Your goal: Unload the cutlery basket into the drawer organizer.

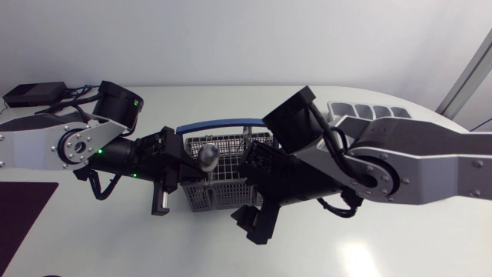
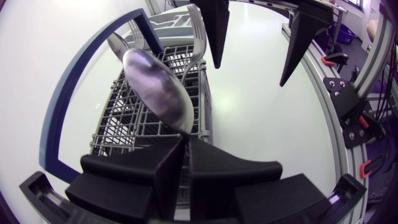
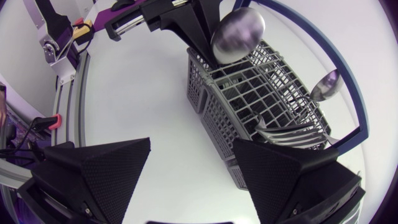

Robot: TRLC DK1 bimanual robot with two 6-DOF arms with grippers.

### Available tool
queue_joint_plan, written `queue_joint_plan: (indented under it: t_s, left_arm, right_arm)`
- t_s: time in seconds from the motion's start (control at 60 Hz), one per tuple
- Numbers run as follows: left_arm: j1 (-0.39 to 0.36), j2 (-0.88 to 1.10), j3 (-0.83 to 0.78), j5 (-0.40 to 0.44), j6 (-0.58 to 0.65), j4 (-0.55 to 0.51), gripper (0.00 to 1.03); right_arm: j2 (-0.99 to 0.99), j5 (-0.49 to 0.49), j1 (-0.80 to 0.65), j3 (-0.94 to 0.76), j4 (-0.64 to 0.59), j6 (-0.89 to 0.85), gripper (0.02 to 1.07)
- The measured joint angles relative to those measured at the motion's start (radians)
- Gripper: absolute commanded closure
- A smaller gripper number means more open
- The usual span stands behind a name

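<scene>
Left wrist view, left gripper (image 2: pixel 185 144) clamping spoon (image 2: pixel 158 93), bowl pointing away over basket (image 2: pixel 115 121), right gripper (image 2: pixel 250 73) spread

A grey grid cutlery basket (image 1: pixel 219 188) with a blue arched handle (image 1: pixel 219 123) stands between the two end effectors. A steel spoon (image 2: pixel 158 90) rises bowl-up, pinched by the left end effector (image 2: pixel 185 146). Forks (image 3: pixel 292 132) and a second spoon (image 3: pixel 325 86) lean inside the basket, just ahead of the right end effector (image 3: pixel 193 149). The pale drawer organizer (image 1: pixel 367 111) lies well apart.
</scene>
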Motion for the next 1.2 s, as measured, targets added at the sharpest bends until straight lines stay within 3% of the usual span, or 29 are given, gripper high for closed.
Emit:
queue_joint_plan:
  t_s: [0.5,0.75,1.017,1.2]
  left_arm:
    - [0.031,-0.095,-0.024,0.04,-0.034,0.013,0.83]
    - [0.037,-0.204,-0.149,0.047,-0.159,0.182,0.83]
    - [-0.087,-0.34,-0.336,-0.168,-0.303,0.422,0.83]
    - [-0.122,-0.349,-0.364,-0.246,-0.347,0.491,0.83]
  right_arm:
    - [0.0,0.0,0.0,0.01,-0.001,0.0,0.11]
    - [0.006,0.001,0.011,0.042,0.0,0.001,0.11]
    - [0.063,0.027,0.057,0.072,0.035,0.001,0.11]
    - [0.083,0.038,0.059,0.081,0.076,0.001,0.11]
